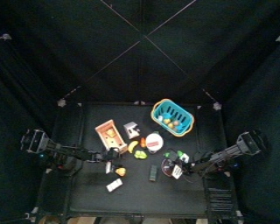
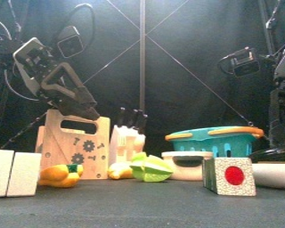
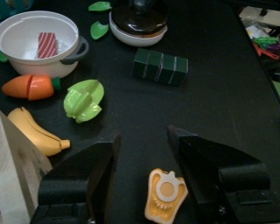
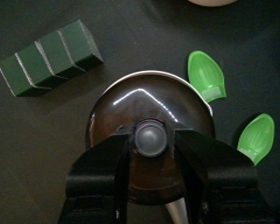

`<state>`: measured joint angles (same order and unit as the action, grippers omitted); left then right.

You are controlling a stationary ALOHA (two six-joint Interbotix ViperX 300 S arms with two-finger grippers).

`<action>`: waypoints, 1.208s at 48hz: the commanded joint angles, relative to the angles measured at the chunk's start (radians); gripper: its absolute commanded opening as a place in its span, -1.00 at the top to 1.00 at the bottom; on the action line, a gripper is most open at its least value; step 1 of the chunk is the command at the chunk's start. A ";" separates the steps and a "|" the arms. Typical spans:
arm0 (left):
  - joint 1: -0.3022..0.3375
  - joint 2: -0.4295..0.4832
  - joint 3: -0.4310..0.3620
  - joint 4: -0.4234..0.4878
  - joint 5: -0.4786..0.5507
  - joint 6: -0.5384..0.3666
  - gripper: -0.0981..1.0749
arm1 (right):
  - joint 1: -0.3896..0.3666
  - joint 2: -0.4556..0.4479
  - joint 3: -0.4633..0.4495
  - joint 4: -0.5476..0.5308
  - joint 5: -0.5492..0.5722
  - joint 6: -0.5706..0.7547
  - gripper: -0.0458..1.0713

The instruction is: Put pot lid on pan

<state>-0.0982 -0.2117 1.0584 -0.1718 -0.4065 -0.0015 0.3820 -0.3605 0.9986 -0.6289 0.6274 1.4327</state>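
Pot lid (image 4: 149,131) sits flat, dome and knob up, on the pan (image 4: 175,210) near the right front of the black surface (image 1: 90,197). Round, so no long axis to the lid; pan handle runs out from under it toward the right arm. Right gripper (image 4: 150,150) directly above the lid, jaws parted either side of the knob (image 4: 150,136), not clenched on it. Dark green block (image 4: 52,59) and two green leaf pieces (image 4: 206,72) lie near the lid, apart from it. Left gripper (image 3: 143,168) low over the left front, jaws apart, nothing between them; yellow toy pepper piece beneath. White bowl (image 3: 38,39), banana (image 3: 35,133), green vegetable (image 3: 84,98) spread ahead. Teal basket (image 1: 171,114) at the surface's far right. Black curtains (image 1: 60,52) close in the back, left and right.
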 commanded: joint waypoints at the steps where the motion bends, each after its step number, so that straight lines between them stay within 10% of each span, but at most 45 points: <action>1: -0.002 0.000 -0.011 0.000 -0.009 0.000 -0.60 | -0.003 -0.009 -0.017 -0.005 -0.003 0.000 -0.02; 37: -0.002 -0.002 -0.011 0.000 -0.009 0.000 -0.60 | -0.034 0.038 -0.009 -0.015 -0.032 0.000 -0.06; 58: -0.002 0.000 -0.011 0.000 -0.009 0.000 -0.60 | -0.041 0.006 -0.032 -0.034 -0.029 -0.011 -0.58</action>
<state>-0.0982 -0.2117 1.0584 -0.1703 -0.4065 -0.0015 0.3436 -0.3237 0.9910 -0.6519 0.5998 1.4235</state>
